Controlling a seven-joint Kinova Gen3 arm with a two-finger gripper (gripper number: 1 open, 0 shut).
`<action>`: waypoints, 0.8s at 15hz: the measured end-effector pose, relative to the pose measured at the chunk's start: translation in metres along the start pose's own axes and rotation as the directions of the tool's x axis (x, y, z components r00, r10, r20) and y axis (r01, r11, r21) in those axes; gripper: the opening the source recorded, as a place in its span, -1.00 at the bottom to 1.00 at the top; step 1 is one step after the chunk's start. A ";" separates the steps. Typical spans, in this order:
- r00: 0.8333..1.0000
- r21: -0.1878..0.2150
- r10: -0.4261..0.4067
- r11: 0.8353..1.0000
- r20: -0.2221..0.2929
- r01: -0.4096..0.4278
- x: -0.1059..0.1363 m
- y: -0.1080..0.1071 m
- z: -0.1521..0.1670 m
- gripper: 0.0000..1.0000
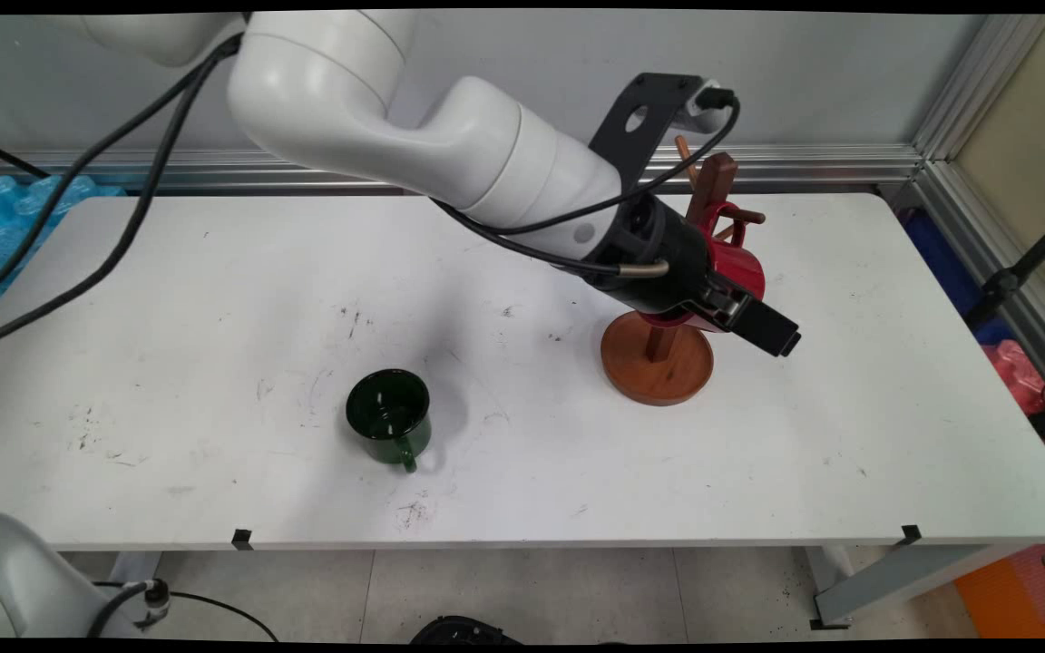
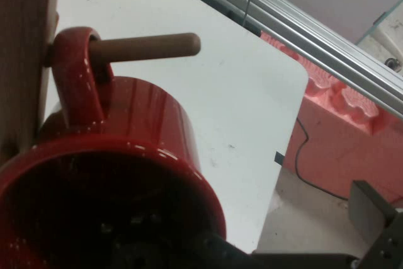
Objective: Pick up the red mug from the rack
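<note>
Gripper (image 1: 763, 328) at right of centre in the main view reaches down-right from the white arm (image 1: 414, 127), one finger inside the red mug (image 2: 126, 174), clasping its rim. That mug hangs by its handle on a peg (image 2: 148, 47) of the wooden rack (image 1: 657, 363). Lower, left of centre, a green mug (image 1: 388, 415) stands apart.
</note>
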 end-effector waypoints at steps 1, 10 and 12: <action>1.000 0.002 -0.002 1.000 0.001 0.002 0.000 0.000 0.002 1.00; 1.000 0.019 -0.012 1.000 0.005 0.012 -0.002 -0.004 0.011 -1.00; 1.000 0.022 -0.012 1.000 0.002 0.012 -0.002 -0.006 0.012 -1.00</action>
